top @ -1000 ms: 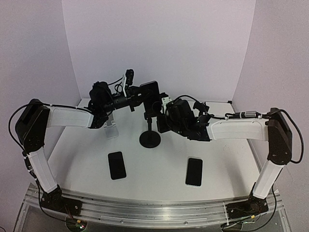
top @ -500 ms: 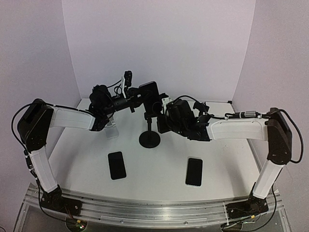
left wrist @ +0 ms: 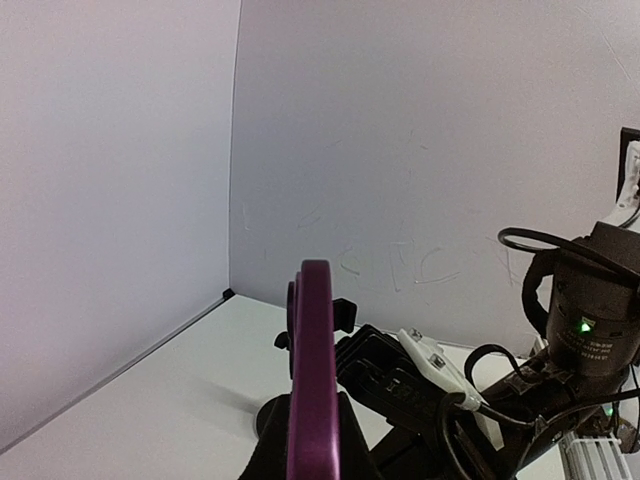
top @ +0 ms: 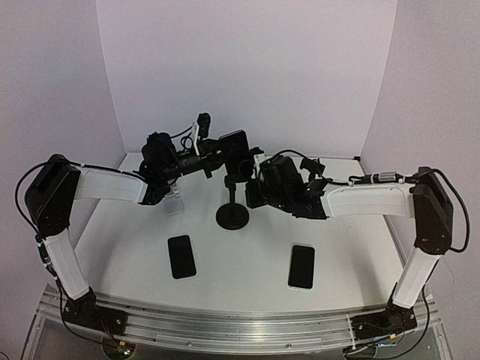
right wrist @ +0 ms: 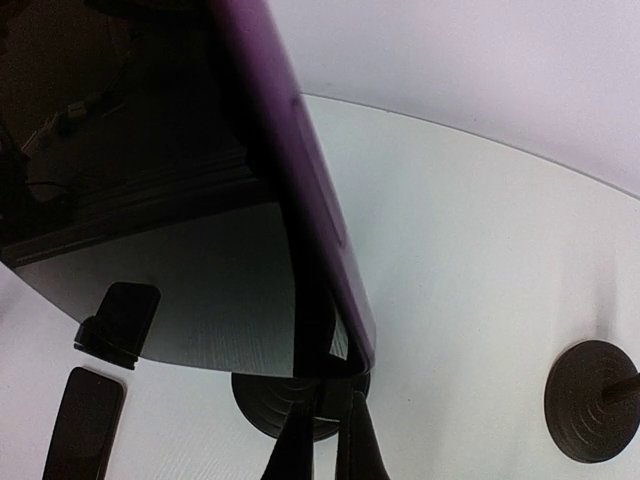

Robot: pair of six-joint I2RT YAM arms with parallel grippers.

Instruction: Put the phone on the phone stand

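My left gripper (top: 220, 148) is shut on a purple-cased phone (top: 234, 142) and holds it upright in the air just above the black phone stand (top: 233, 216). In the left wrist view the phone's purple edge (left wrist: 312, 370) rises from between my fingers, with the stand's base (left wrist: 272, 413) behind it. My right gripper (top: 241, 178) is closed beside the stand's upper stem. In the right wrist view its fingers (right wrist: 300, 445) are shut in front of the round base (right wrist: 262, 398), and the phone's dark screen (right wrist: 200, 250) hangs over them.
Two other dark phones lie flat on the white table, one near left (top: 181, 256) and one near right (top: 301, 265). A clear holder (top: 173, 202) stands left of the stand. A second round black base (right wrist: 590, 400) shows at the right wrist view's right edge.
My left gripper has shifted slightly down with the phone, closer over the stand's top. The right arm has barely moved.
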